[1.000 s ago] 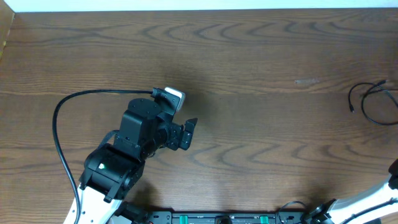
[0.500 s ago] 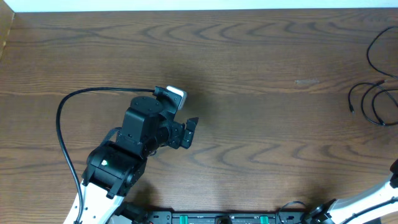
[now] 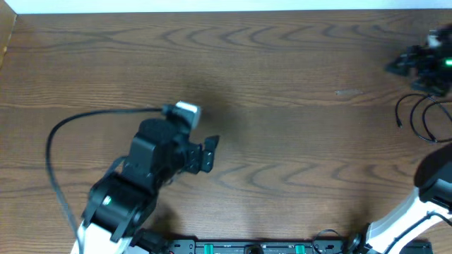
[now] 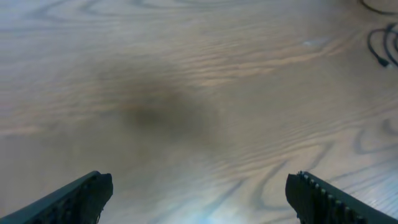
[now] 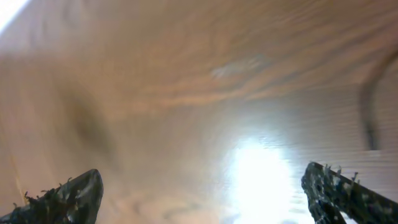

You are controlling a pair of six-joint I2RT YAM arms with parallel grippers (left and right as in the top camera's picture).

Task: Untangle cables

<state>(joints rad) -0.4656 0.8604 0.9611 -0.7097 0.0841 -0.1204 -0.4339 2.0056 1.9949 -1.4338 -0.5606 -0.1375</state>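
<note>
Spotting the cables (image 3: pixel 414 124) lying in thin black loops at the right edge of the table (image 3: pixel 282 70), well apart from the left arm. Hovering the right claw (image 3: pixel 399 65) just beyond those loops, toward the far side, blurred, with fingers spread wide and gripping nothing. Holding the left claw (image 3: pixel 207 151) left of centre above bare wood, likewise released and empty. Catching the cables (image 4: pixel 375 53) again in the left wrist view, at the upper right corner, far from the fingertips (image 4: pixel 93 190).
</note>
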